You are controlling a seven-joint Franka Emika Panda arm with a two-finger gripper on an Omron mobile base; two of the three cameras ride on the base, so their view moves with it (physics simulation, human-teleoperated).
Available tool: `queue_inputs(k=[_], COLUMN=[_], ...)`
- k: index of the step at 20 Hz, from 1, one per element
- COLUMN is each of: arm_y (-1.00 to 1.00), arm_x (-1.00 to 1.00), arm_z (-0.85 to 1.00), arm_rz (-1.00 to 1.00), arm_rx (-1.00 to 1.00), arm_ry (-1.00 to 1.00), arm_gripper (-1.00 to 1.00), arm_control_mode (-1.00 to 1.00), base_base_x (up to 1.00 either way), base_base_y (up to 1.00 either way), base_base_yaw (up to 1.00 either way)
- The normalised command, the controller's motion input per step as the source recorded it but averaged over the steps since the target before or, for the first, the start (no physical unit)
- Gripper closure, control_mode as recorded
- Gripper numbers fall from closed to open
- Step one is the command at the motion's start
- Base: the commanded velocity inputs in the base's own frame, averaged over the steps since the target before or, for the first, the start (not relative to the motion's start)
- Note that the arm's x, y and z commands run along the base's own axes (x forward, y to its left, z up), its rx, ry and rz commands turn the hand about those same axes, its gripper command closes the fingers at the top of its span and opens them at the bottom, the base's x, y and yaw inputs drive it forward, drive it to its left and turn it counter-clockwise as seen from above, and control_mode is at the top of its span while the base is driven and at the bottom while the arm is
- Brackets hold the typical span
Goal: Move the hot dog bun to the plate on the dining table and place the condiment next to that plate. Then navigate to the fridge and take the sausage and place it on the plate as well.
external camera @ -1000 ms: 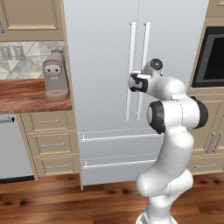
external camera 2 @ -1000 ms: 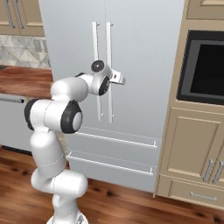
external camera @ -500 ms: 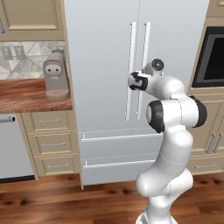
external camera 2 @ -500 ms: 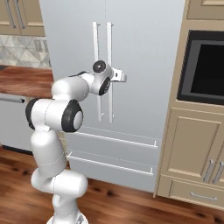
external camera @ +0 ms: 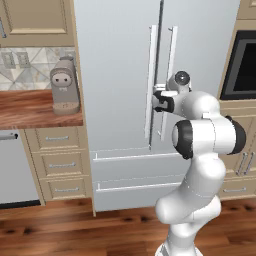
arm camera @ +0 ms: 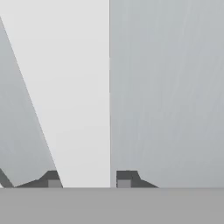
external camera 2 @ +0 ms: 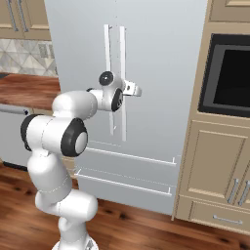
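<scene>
The tall grey fridge [external camera: 115, 75] [external camera 2: 161, 73] stands in front of me with its left door closed and its right door slightly ajar. My gripper [external camera: 155, 100] [external camera 2: 128, 90] is at mid-height against its long white vertical door handles [external camera: 150, 60] [external camera 2: 122, 49]. In the hand view the gripper [arm camera: 87, 180] has one pale handle bar [arm camera: 83, 87] between its two dark fingertips [arm camera: 52, 178], which press against the bar's sides. The sausage is hidden behind the doors. The hot dog bun, condiment, plate and dining table are out of view.
A coffee machine [external camera: 65, 92] stands on the wooden counter [external camera: 30, 107] left of the fridge, above drawers [external camera: 57, 162] and a dishwasher [external camera: 12, 170]. A built-in oven [external camera: 242, 65] [external camera 2: 229, 78] and cabinets [external camera 2: 219, 166] flank the right. The fridge's freezer drawers [external camera 2: 127, 171] sit below the doors.
The jaws have closed from wide open onto the fridge door handle. The arm and base have hardly moved.
</scene>
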Motion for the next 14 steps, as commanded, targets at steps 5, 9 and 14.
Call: queue_inputs(k=[5, 9, 14], arm_y=[-0.73, -0.93, -1.00], arm_x=[-0.98, -1.00, -1.00], arm_z=[0.00, 0.00, 0.00], arm_rz=[-0.03, 0.00, 0.00], arm_rx=[0.00, 0.04, 0.09], arm_ry=[0.00, 0.00, -0.01], arm_gripper=[1.00, 1.00, 1.00], arm_control_mode=[-1.00, -1.00, -1.00], base_base_x=[0.00, 0.00, 0.00], base_base_y=[0.00, 0.00, 0.00], base_base_yaw=[0.00, 0.00, 0.00])
